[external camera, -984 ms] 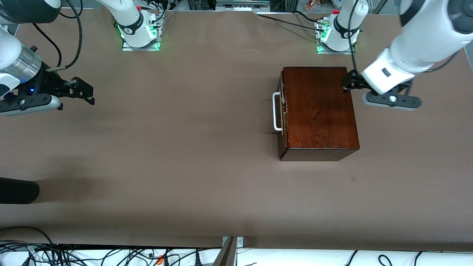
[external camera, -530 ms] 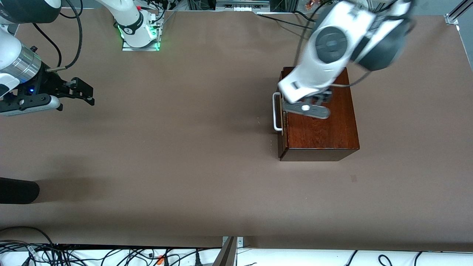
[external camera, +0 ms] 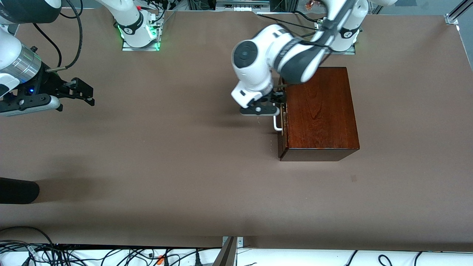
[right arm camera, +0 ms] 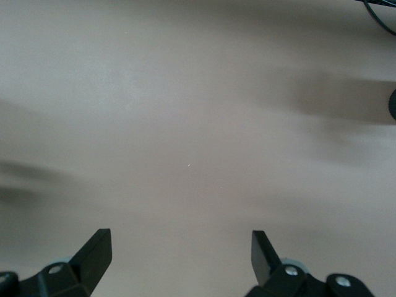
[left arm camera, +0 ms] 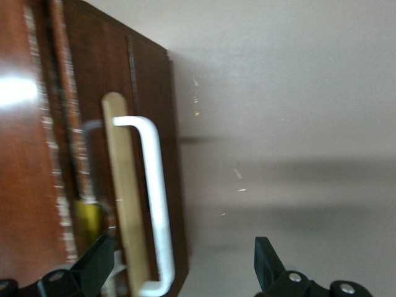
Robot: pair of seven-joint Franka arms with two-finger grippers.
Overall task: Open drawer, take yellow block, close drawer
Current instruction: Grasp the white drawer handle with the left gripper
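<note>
We see a flat brown table surface (external camera: 184, 155), a rounded black object (external camera: 16, 190) at its right-arm end, and tangled black cables (external camera: 92, 255) along its near edge.

The left arm reaches out from its base at the top of the front view, its white elbow joint bent toward the middle of the table and its wrist turned downward, so that the left gripper (external camera: 266, 105) points at the table; in the left wrist view its two black fingers (left arm camera: 93, 269) stand wide apart with nothing between them. The right arm waits at its own end of the table, forearm roughly level, and the right gripper (external camera: 79, 92) hangs above the surface with its fingers (right arm camera: 94, 250) likewise spread and empty.
</note>
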